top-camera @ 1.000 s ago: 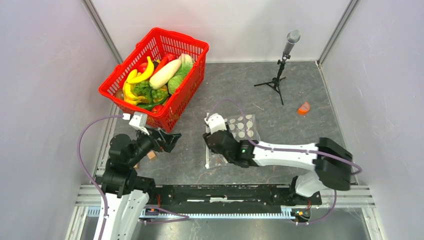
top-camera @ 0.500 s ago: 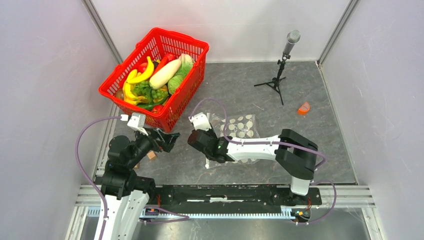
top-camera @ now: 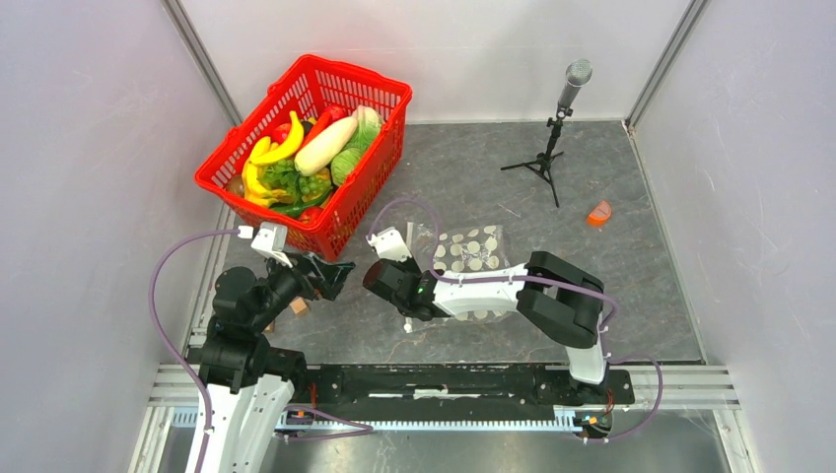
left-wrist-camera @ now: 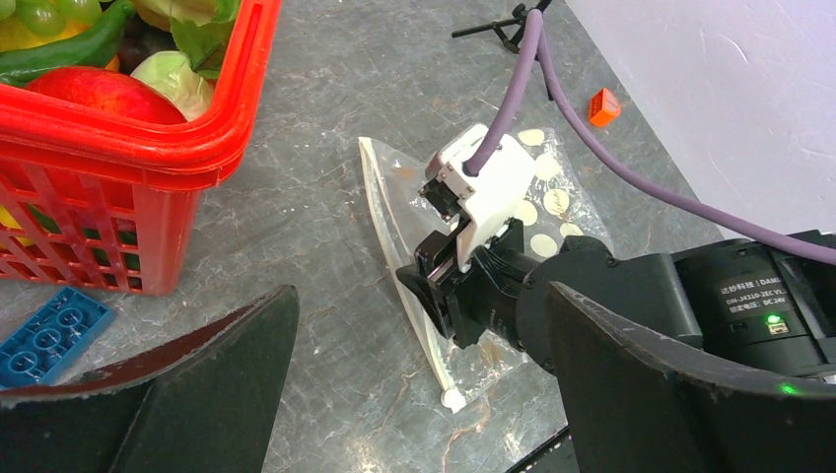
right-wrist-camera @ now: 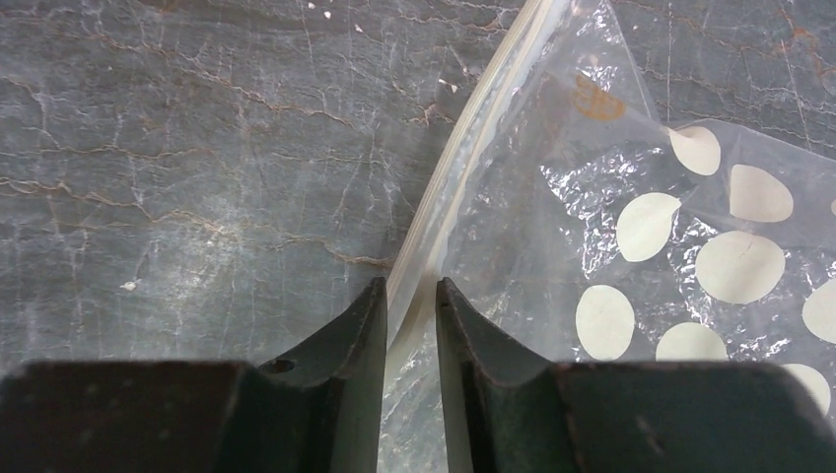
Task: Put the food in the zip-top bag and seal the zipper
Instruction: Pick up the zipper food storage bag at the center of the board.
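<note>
The zip-top bag [top-camera: 471, 252] lies flat on the grey table, clear with white dots; it also shows in the left wrist view [left-wrist-camera: 552, 197] and the right wrist view [right-wrist-camera: 690, 246]. Its zipper [right-wrist-camera: 463, 158] runs along the left edge [left-wrist-camera: 394, 227]. My right gripper [top-camera: 383, 283] [right-wrist-camera: 411, 291] is low at that edge, jaws nearly closed with the zipper strip between them. The food [top-camera: 301, 158] fills the red basket [top-camera: 384, 94]: bananas, a white radish, greens, a red tomato [left-wrist-camera: 99, 89]. My left gripper [top-camera: 330, 274] [left-wrist-camera: 419, 296] is open and empty, just left of the bag.
A microphone on a small tripod [top-camera: 552, 138] stands at the back right. An orange piece [top-camera: 598, 213] lies near the right wall. A blue toy brick [left-wrist-camera: 49, 330] and a wooden cube [top-camera: 299, 306] lie beside the basket. Walls close in both sides.
My right gripper has moved left across the table, but the bag's zipper edge has not shifted with it. The left arm has not moved.
</note>
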Motion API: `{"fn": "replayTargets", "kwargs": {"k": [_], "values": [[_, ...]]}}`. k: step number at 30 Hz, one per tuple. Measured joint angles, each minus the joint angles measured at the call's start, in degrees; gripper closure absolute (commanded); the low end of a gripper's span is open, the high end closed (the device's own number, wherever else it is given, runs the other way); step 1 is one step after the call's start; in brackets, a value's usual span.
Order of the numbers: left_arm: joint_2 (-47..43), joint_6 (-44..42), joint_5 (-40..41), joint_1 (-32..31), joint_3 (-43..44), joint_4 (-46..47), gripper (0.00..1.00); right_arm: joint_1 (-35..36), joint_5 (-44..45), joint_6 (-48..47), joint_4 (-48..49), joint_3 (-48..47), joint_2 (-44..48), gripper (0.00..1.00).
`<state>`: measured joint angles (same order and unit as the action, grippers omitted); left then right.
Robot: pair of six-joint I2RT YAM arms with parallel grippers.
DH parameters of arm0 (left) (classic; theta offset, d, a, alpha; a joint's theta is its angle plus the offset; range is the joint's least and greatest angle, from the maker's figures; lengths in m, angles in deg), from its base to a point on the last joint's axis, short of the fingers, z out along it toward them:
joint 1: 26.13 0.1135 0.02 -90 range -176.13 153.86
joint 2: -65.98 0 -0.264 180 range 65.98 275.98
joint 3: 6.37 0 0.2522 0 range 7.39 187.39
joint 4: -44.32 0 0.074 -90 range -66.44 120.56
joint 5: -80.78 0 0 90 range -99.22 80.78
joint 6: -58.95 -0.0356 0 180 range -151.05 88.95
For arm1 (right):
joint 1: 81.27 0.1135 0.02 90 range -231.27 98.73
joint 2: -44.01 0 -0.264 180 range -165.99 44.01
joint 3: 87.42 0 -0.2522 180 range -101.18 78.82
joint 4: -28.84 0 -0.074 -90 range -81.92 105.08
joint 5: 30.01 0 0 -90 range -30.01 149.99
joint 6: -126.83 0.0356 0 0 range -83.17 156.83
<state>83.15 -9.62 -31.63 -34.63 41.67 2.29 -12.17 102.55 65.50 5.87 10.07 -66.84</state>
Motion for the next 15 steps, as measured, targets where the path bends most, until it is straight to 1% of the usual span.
{"fn": "replayTargets", "kwargs": {"k": [4,6,7,12,15], "values": [[0.00,0.00,0.07,0.00,0.00,0.00,0.00,-0.22,0.70,0.00,-0.96,-0.42,-0.87,0.87],[0.00,0.00,0.09,0.00,0.00,0.00,0.00,-0.24,1.31,-0.07,-1.31,-0.44,-0.87,0.97],[0.00,0.02,0.09,0.00,0.00,0.00,0.00,-0.26,1.57,0.07,-1.38,-0.46,-0.87,1.00],[0.00,0.00,0.09,0.00,0.00,0.00,0.00,-0.42,1.70,-0.02,-1.53,0.59,0.98,1.00],[0.02,0.00,0.00,0.00,0.00,0.00,0.00,-0.87,0.81,-0.15,0.04,5.40,7.08,1.00]]}}
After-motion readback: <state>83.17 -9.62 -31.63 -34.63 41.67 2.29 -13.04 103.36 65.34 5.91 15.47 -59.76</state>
